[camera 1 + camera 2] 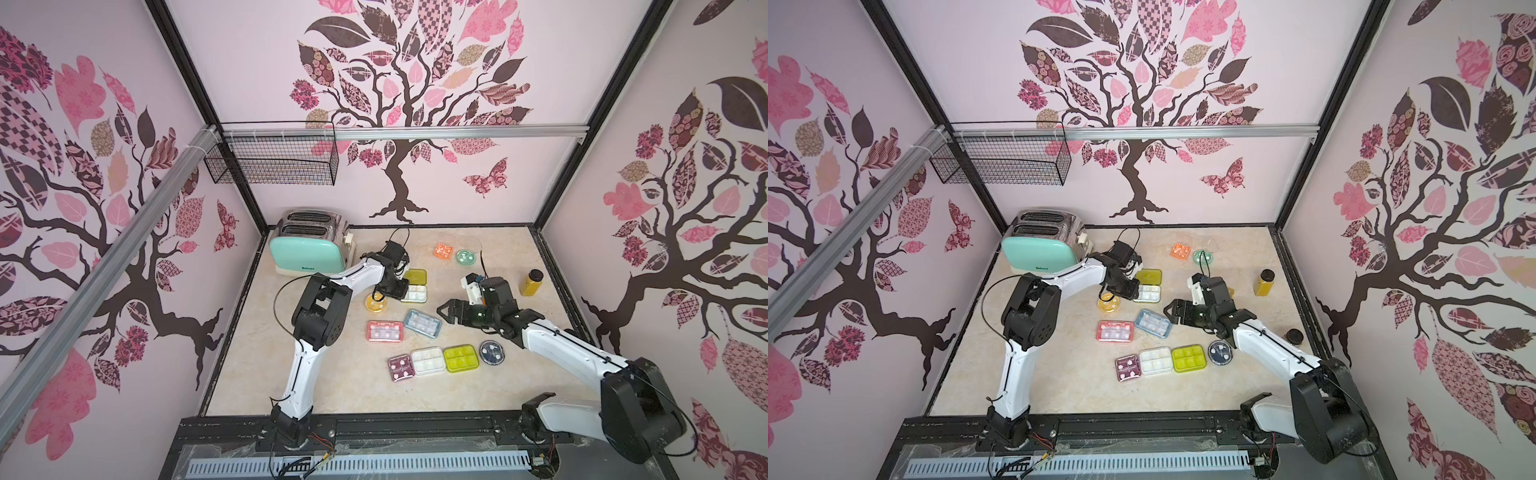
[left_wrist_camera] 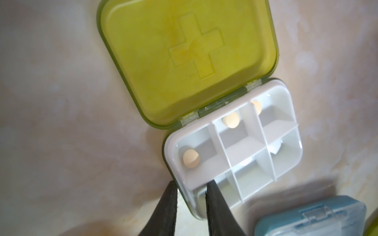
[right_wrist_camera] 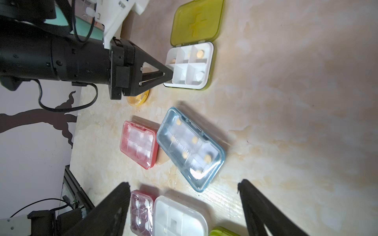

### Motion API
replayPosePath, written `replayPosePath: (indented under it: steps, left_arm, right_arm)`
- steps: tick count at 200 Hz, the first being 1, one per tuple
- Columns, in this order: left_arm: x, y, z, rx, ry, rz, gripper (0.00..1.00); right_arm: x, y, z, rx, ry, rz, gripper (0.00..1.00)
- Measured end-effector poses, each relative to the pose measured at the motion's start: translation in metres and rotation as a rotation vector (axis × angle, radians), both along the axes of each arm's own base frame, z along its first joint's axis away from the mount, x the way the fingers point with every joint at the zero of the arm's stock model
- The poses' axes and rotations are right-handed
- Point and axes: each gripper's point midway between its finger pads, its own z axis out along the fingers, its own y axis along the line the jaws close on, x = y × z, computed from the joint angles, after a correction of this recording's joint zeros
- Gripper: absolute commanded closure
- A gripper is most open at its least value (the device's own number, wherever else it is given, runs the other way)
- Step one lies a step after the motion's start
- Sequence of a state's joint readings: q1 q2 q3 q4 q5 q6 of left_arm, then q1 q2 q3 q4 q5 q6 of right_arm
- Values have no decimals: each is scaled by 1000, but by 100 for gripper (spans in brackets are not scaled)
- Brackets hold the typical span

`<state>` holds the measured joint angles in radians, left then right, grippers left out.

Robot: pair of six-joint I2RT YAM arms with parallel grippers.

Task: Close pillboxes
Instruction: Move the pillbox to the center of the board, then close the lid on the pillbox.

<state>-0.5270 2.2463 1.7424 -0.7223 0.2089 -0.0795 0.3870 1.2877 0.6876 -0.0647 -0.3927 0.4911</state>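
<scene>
Nearest, at six o'clock, the maroon box (image 1: pixel 401 368), white box (image 1: pixel 428 360), green box (image 1: pixel 461 358) and navy round box (image 1: pixel 491 352) lie lidded; beyond them the pink box (image 1: pixel 385 331) and blue box (image 1: pixel 422 323) are shut, tan pills (image 3: pixel 195 139) showing through the blue one, the right gripper (image 1: pixel 444 312) hanging spread and empty at their three o'clock. Further on at eleven the left gripper (image 2: pixel 191 183) straddles a corner wall of the open box (image 2: pixel 235 147), yellow lid (image 2: pixel 184 61) flat back, pills in its white tray, so that one's left to close. Farthest, at one o'clock, the orange box (image 1: pixel 443 250) and mint round box (image 1: pixel 465 257) may be open, too small to call.
</scene>
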Motion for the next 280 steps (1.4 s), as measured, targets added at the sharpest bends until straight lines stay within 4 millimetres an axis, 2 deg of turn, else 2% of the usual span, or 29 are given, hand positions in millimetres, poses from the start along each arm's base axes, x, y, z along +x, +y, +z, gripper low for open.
replayPosePath:
  steps: [32,47,61,80,111,129,152,183,221,249,280]
  left_arm:
    - [5,-2,0,7,-17,-3,68]
    - [7,2,2,22,-42,7,57]
    - [7,10,8,47,-73,24,52]
    - [7,21,31,68,-132,57,47]
    - [-2,27,84,-9,-220,115,33]
    - [-17,29,96,-96,-232,163,36]
    - [-34,26,82,-174,-176,210,45]
    - [-44,16,56,-208,-103,236,50]
    - [-48,5,44,-200,-91,230,58]
    - [-42,8,27,-138,-70,236,61]
    - [-39,8,10,-101,-45,232,62]
  right_arm:
    - [36,15,21,-4,-53,21,14]
    - [53,21,29,-11,-80,31,13]
    - [67,25,32,-31,-101,39,12]
    - [87,27,31,-81,-125,46,12]
    - [124,36,26,-170,-159,96,8]
    - [139,47,22,-209,-169,184,6]
    - [154,58,18,-251,-172,281,5]
    - [174,62,10,-299,-169,357,5]
    - [199,49,-15,-326,-125,368,6]
    - [208,40,-31,-344,-78,368,6]
    - [211,41,-47,-364,-53,391,6]
